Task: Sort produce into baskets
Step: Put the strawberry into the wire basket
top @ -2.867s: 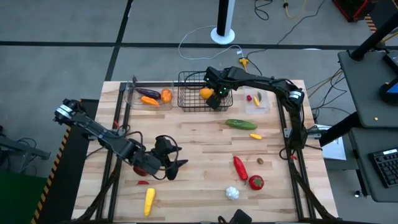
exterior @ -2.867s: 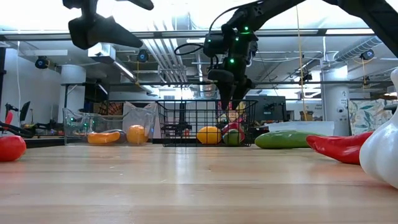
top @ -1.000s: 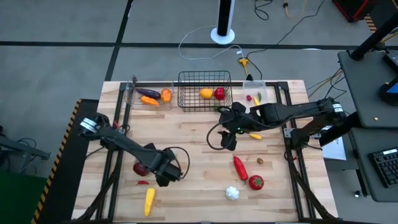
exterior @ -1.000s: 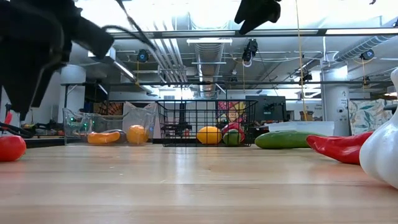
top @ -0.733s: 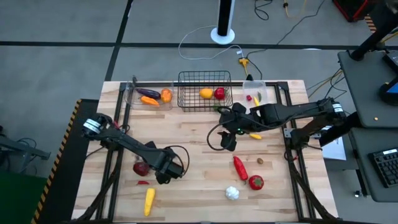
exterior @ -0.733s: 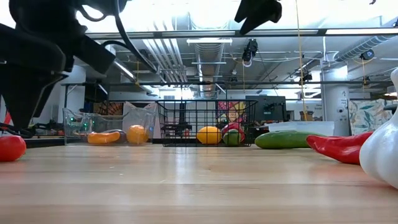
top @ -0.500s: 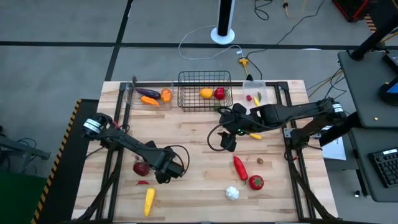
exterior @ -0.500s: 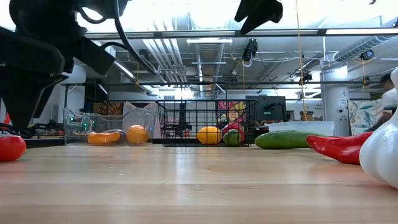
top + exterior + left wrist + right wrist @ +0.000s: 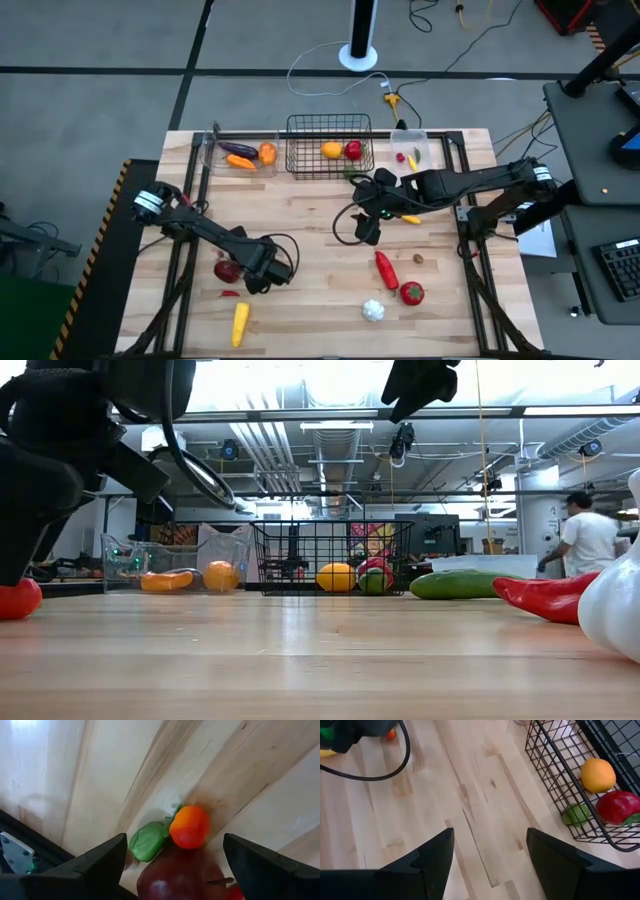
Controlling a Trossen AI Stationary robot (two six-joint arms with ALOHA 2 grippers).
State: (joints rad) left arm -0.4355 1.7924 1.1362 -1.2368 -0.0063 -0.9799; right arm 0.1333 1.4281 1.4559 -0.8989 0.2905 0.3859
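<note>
Table: wood table (image 9: 320, 250), produce scattered
Left gripper (image 9: 243, 273): fingers spread, straddling dark red fruit (image 9: 180, 877)
Right gripper (image 9: 366, 228): open, empty, mid-table

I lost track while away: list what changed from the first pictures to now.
The right tool left the wire basket, leaving a red fruit beside the orange one, and pulled back over mid-table, open and empty. The left tool shifted toward the dark red fruit, open. The other produce stayed put.
</note>
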